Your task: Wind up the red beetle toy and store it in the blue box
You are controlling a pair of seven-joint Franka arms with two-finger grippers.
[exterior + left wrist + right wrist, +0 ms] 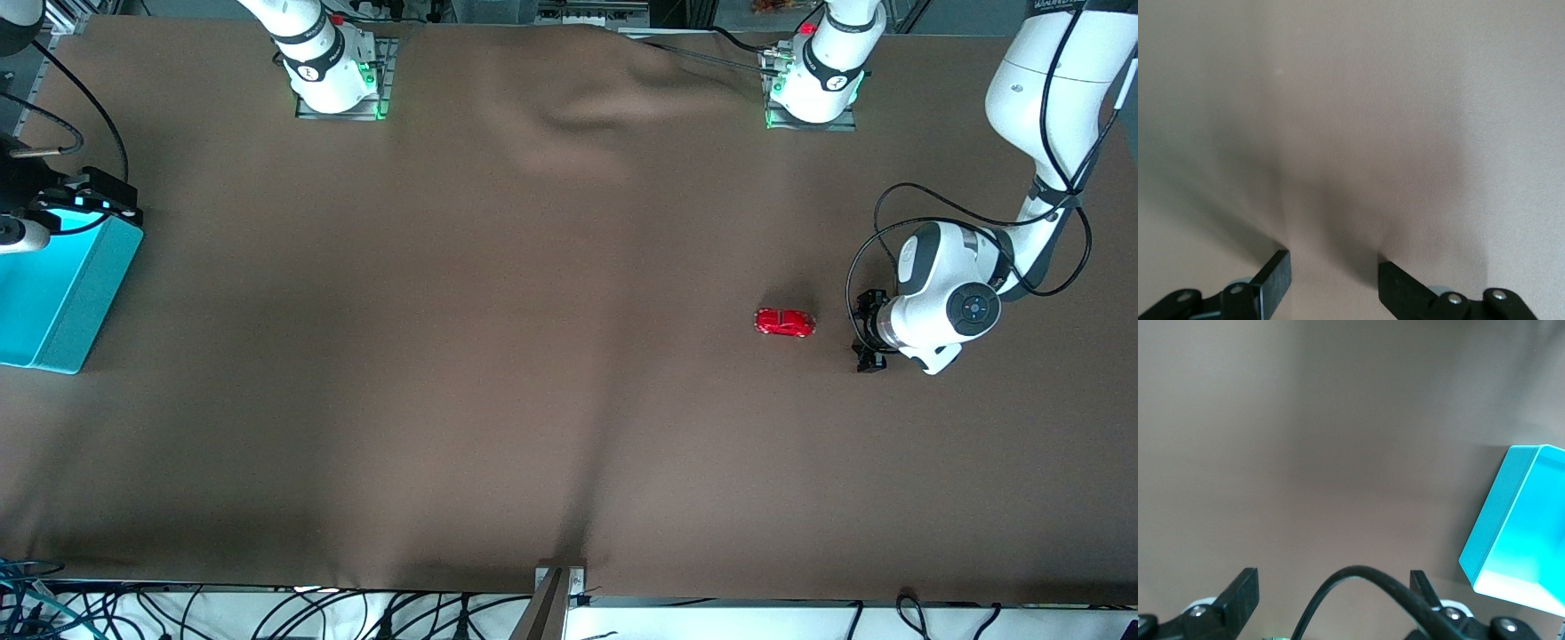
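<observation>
Wrinkled brown tablecloth point(498, 356), tangled cables point(267, 613) along its near edge.

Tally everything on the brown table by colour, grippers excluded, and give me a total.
Red: 1, the red beetle toy, toward the left arm's end of the table.
Blue: 1, the blue box, at the right arm's end of the table.
Total: 2

Both claws point(1331, 280) point(1331, 593) open, empty.
</observation>
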